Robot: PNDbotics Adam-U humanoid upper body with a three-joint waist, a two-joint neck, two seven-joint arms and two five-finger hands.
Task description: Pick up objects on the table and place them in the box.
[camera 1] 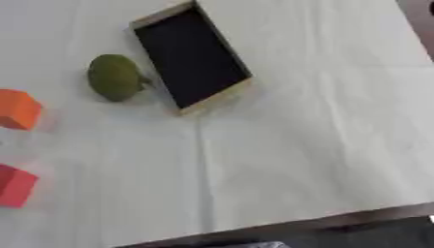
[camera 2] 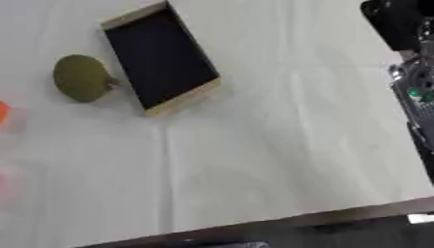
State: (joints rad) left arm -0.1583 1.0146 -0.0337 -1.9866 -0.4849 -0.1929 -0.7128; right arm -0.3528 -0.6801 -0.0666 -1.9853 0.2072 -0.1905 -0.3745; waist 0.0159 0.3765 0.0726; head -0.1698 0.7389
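Observation:
A shallow box [camera 1: 192, 55] with a dark inside and a pale wooden rim lies askew on the white cloth, at the upper middle. Just left of it sits a round olive-green fruit [camera 1: 114, 77], close to the box's long side. An orange block [camera 1: 17, 109] and a red block [camera 1: 15, 186] stand at the left edge, partly cut off. In the right eye view my right arm [camera 2: 413, 89], black and silver with a small green light, runs down the right edge. Its dark end [camera 2: 395, 23] shows at the upper right, far from the objects. My left hand shows in no view.
The white cloth [camera 1: 297, 145] covers the table and has fold creases. The table's front edge [camera 1: 339, 220] slants across the bottom, with dark floor below it. Bare cloth lies between the box and the right arm.

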